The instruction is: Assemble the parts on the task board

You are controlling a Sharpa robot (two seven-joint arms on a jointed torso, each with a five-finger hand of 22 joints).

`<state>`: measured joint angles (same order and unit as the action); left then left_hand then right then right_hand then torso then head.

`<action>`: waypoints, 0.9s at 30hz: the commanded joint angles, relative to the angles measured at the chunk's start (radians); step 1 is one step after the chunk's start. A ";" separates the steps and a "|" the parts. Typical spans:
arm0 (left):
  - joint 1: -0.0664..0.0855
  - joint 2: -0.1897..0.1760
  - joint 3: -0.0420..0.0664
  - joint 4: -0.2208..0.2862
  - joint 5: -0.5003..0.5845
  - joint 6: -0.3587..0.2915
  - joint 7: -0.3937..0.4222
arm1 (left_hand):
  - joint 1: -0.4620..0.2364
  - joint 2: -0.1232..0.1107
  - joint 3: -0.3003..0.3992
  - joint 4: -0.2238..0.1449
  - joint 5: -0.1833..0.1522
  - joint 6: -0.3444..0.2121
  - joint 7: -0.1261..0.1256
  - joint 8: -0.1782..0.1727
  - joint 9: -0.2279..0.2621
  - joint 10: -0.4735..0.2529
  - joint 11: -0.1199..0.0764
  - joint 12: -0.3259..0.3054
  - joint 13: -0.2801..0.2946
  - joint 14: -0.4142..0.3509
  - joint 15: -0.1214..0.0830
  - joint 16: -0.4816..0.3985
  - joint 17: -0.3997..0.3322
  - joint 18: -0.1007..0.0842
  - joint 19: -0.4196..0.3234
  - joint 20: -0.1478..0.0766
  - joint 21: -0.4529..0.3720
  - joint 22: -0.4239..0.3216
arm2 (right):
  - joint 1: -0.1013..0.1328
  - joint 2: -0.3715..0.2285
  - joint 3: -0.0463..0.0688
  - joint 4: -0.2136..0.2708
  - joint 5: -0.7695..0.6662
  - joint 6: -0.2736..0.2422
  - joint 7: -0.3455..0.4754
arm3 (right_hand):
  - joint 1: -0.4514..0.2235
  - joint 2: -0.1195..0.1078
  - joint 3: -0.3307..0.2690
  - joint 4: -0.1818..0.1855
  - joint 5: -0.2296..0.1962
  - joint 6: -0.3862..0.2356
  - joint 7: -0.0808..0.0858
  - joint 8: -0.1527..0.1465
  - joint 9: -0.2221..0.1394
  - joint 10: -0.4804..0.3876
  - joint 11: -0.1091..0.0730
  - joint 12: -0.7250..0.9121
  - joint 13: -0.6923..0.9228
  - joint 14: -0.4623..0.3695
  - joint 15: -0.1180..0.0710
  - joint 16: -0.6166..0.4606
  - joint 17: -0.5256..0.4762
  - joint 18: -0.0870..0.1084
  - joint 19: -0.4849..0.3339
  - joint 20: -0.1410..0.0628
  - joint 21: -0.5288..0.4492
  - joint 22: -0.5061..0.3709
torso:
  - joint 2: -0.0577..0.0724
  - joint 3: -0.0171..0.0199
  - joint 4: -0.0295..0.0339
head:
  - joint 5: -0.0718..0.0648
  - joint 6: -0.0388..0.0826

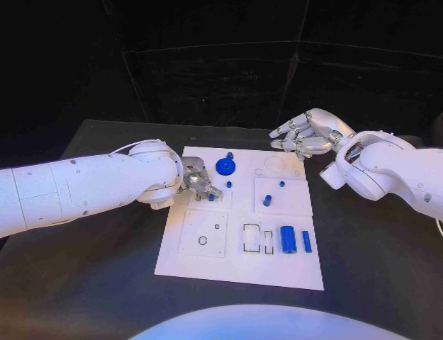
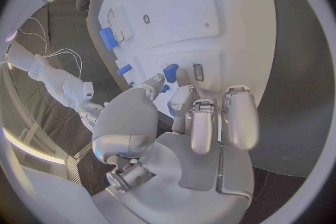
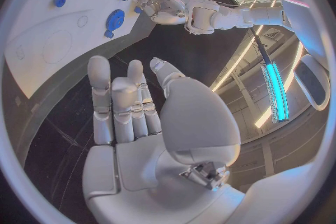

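— Around the board (image 1: 237,273) at frame centre, how much room?
— Bare dark surface (image 1: 385,262) on every side.
— Where's the left hand (image 1: 197,180)?
— At the board's left edge, fingertips (image 2: 170,71) closed above a small blue part (image 1: 211,197).
— The right hand (image 1: 305,134)?
— Off the board's upper-right corner, fingers loosely apart, empty.

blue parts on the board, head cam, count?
8: gear and small peg at the far end, one at left hand, three pegs mid-board, two cylinders nearer. Hand may hide more.
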<state>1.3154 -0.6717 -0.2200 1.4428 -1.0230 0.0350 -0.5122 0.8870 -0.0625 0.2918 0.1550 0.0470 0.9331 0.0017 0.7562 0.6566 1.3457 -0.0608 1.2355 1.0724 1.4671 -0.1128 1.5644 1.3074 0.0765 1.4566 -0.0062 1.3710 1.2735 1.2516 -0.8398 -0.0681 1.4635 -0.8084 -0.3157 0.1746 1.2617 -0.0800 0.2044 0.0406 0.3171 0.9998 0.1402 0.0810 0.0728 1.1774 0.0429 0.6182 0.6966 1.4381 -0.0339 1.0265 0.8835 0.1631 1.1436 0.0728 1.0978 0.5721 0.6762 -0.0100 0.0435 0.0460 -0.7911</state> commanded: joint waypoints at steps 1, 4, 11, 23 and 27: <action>0.001 0.000 0.001 0.003 0.003 0.000 -0.003 | -0.008 0.006 -0.016 0.004 0.001 0.007 0.001 0.005 0.002 0.006 -0.002 -0.005 -0.001 0.104 -0.005 0.006 0.263 -0.013 0.008 -0.001 0.005 0.003 | 0.002 0.001 0.001 0.002 -0.001 0.008 0.008 | -0.013 -0.001 -0.001 0.007 0.005 -0.006 -0.002 -0.004 0.000 0.002 0.003 -0.005 -0.002 0.007 0.003 -0.005 0.000 0.007 -0.001 0.003 -0.006 -0.001 | 0.001 0.0003 -0.0002 | 0.000 -0.001; 0.001 -0.001 0.001 0.005 0.003 0.000 -0.004 | -0.008 0.007 -0.024 0.008 0.002 0.008 0.001 0.006 0.003 0.006 -0.002 -0.005 -0.002 0.104 -0.006 0.006 0.263 -0.013 0.008 -0.001 0.006 0.004 | 0.002 0.002 0.001 0.002 -0.001 0.008 0.007 | -0.015 -0.001 -0.001 0.008 0.005 -0.006 -0.002 -0.004 0.000 0.002 0.003 -0.005 -0.002 0.007 0.003 -0.006 0.000 0.007 0.000 0.003 -0.007 -0.001 | 0.001 0.0001 -0.0002 | 0.000 -0.001; 0.002 -0.004 0.001 0.011 0.003 -0.001 -0.004 | -0.006 0.009 -0.032 0.010 0.002 0.009 0.000 0.006 0.003 0.007 -0.003 -0.005 -0.002 0.104 -0.006 0.006 0.263 -0.014 0.009 -0.002 0.008 0.007 | 0.002 0.002 0.001 -0.001 -0.001 0.008 0.007 | -0.016 -0.001 -0.001 0.009 0.005 -0.006 -0.002 -0.004 0.000 0.003 0.003 -0.005 -0.003 0.007 0.003 -0.006 0.000 0.007 0.000 0.003 -0.007 -0.001 | 0.000 -0.0002 0.0004 | -0.002 -0.001; 0.006 -0.028 0.010 0.036 0.003 -0.012 -0.005 | 0.000 0.004 -0.058 0.015 0.002 0.006 0.000 0.005 0.005 0.004 -0.003 -0.010 -0.010 0.104 -0.007 0.006 0.263 -0.012 0.006 -0.003 0.001 -0.002 | 0.002 0.005 0.001 -0.010 -0.001 0.009 0.008 | -0.018 -0.001 -0.002 0.010 0.005 -0.006 -0.002 -0.004 0.000 0.003 0.003 -0.005 -0.003 0.007 0.003 -0.007 0.000 0.007 0.000 0.003 -0.008 -0.002 | 0.000 -0.0015 0.0006 | -0.005 0.003; 0.017 -0.043 0.044 0.048 0.003 0.018 -0.008 | -0.007 -0.021 -0.112 0.029 0.000 -0.016 0.007 -0.006 0.004 -0.017 0.002 -0.034 -0.040 0.104 -0.004 0.006 0.263 -0.006 -0.006 -0.001 -0.021 -0.032 | 0.002 0.007 0.001 -0.018 -0.001 0.010 0.008 | -0.021 -0.001 -0.004 0.013 0.005 -0.007 -0.002 -0.003 0.000 0.004 0.003 -0.005 -0.004 0.007 0.003 -0.008 -0.001 0.007 0.000 0.004 -0.009 -0.003 | 0.000 -0.0010 0.0007 | -0.006 0.004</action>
<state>1.3258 -0.7120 -0.1783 1.4860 -1.0223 0.0340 -0.5134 0.8813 -0.0764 0.1869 0.1821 0.0469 0.9243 0.0092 0.7545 0.6609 1.3337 -0.0600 1.2058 1.0372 1.4672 -0.1127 1.5644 1.3074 0.0766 1.4583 -0.0080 1.3532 1.2459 1.2516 -0.8340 -0.0681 1.4470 -0.8085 -0.3132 0.1744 1.2500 -0.0811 0.2023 0.0485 0.3171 0.9998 0.1402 0.0810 0.0728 1.1774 0.0429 0.6182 0.6937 1.4381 -0.0339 1.0222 0.8836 0.1632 1.1437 0.0728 1.0939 0.5697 0.6765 -0.0111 0.0440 0.0405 -0.7876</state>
